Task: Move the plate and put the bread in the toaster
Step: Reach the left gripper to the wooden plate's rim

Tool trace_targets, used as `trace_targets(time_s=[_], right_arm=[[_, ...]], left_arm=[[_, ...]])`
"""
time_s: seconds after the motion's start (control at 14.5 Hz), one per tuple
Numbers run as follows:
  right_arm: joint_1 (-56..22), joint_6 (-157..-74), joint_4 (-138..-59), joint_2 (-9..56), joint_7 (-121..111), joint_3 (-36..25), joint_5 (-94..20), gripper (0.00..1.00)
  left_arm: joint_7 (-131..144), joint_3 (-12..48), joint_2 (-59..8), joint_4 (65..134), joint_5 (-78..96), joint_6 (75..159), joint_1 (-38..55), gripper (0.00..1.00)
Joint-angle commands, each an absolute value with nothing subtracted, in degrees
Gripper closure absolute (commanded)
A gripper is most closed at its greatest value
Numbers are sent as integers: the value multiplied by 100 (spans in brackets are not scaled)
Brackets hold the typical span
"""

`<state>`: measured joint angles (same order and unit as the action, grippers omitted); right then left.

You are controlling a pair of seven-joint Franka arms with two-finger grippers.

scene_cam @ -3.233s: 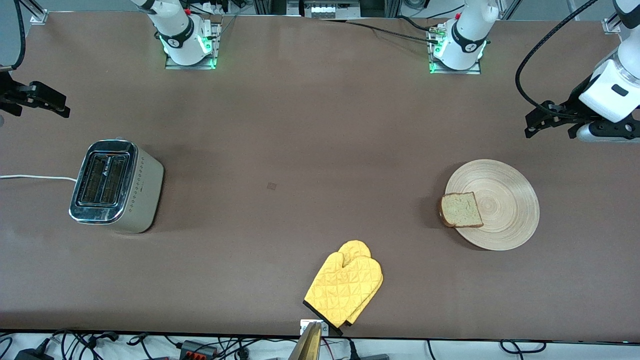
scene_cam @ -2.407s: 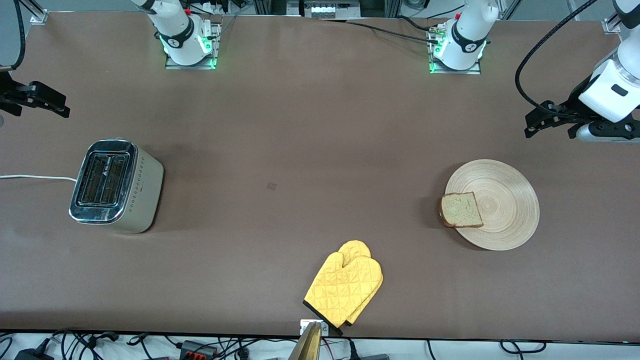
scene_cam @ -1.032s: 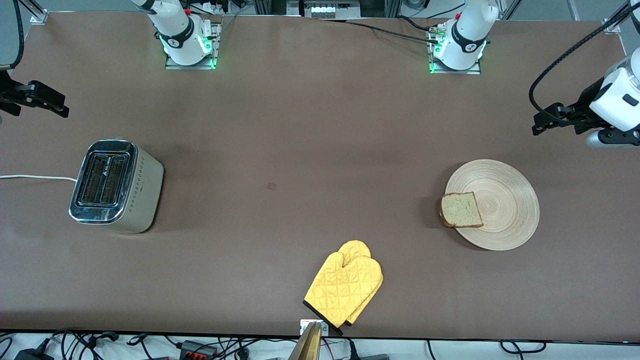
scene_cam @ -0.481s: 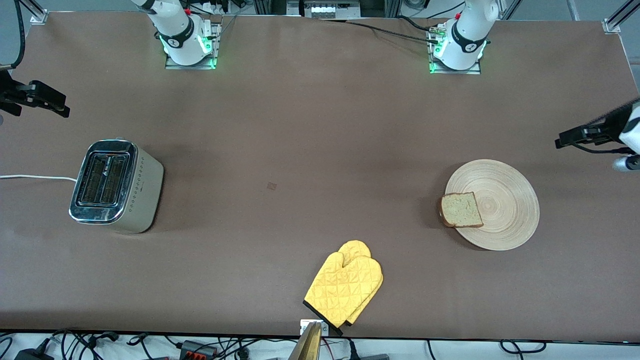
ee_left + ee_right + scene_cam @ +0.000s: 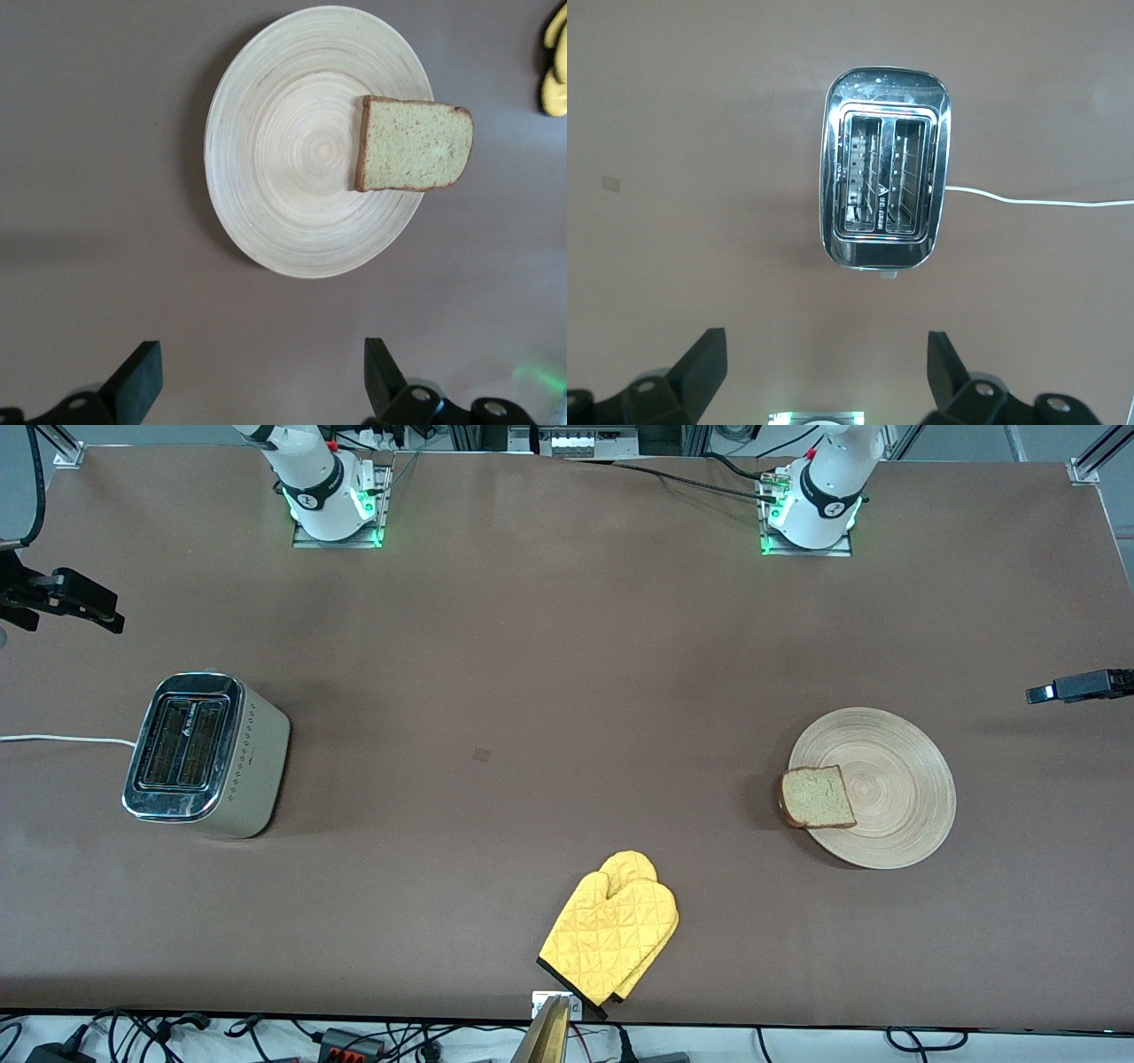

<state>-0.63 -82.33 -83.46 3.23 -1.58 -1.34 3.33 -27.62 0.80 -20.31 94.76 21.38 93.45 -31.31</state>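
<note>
The plate lies flat on the table toward the left arm's end, and the bread rests on it with one crust edge overhanging the rim on the side toward the toaster. The toaster stands upright toward the right arm's end, well apart from the plate, both slots empty and its white cord trailing off the table edge. A yellow oven mitt lies between them, nearer the front camera. The left pincer hangs over bare table just beside the plate, fingers spread wide and empty; the right pincer waits over bare table near the toaster, likewise wide and empty. The plate is judged rigid, light and low-rimmed, so a pinch across the rim is the likely hold; its smooth wood may slip under a shallow bite. The bread is judged soft, light and crushable: grip it across its thickness at the overhanging edge with gentle pressure. Tilting the plate risks sliding the slice off.
</note>
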Motion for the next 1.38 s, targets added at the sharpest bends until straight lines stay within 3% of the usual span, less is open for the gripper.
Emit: trace_targets(time_s=[0.0, 0.34, 0.48, 0.83, 1.31], right_arm=[[-62, -8156, -8288, 316, -246, -114, 308, 0], [-62, -8147, -8288, 316, -246, -114, 308, 0], [-70, -8147, -8288, 316, -246, -114, 238, 0], [-62, -8139, -8288, 316, -255, -132, 150, 0], [-62, -8130, -8070, 334, -255, -132, 62, 0]], left_arm=[[-3942, 149, -3099, 8931, 3203, 9343, -3637, 0], [-4280, 149, -4507, 8596, 4586, 9360, -3727, 0], [-4350, 176, -4797, 8491, 4920, 9360, -3718, 1], [-5053, 211, -5106, 8314, 4940, 9491, -3683, 15], [-5685, 211, -5282, 8323, 4852, 9554, -3586, 56]])
